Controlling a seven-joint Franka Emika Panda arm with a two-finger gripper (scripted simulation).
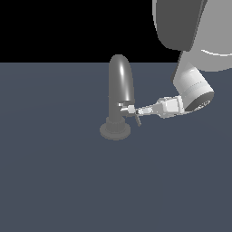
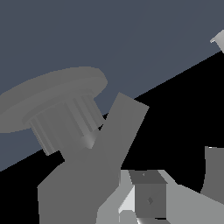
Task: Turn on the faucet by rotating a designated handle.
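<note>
In the exterior view we see the faucet (image 1: 120, 86) standing on its round base on the grey floor (image 1: 54, 181). The handle (image 1: 128, 109) juts toward the exterior view's right, low on the pipe. The gripper (image 1: 139, 111) reaches in from the right, its tip at the handle; too small here, we cannot tell if the fingers are spread or pinching. The arm's upper part is cut off. In the wrist view, the faucet base (image 2: 52, 105) looms tilted, grey finger parts (image 2: 151, 199) cropped, the handle unclear.
</note>
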